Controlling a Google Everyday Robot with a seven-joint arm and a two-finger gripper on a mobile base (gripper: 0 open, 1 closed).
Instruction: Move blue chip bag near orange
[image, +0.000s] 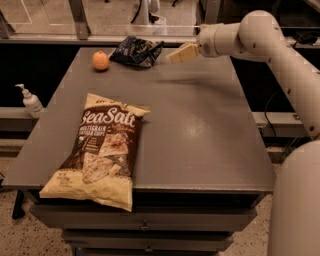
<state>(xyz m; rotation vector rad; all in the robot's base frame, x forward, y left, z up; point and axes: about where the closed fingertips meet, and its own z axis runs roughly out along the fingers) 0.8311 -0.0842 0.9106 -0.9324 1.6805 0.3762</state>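
Blue chip bag (136, 50) lies crumpled at the far edge of the table (210, 135), just right of the orange (100, 60). It's near it w/ a small gap, not touching as far as I can see. Gripper (181, 53) hangs just above the tabletop to the right of the bag, close to its right end but apart from it, holding nothing. Can't tell from this angle whether it's open or closed. Arm reaches in from the right side

Progress, my read: task looks basically done, since bag & orange sit side by side at the back-left of the table and the bag lies free. What's left is prob. only getting the arm clear w/o brushing the bag. A short nudge left would tighten the placement, but that doesn't look needed

Big Sea Salt bag (105, 150) sits at the front-left corner, overhanging the front edge a bit, well apart from both, so no part in this. Pump bottle (31, 101) stands off the table to the left
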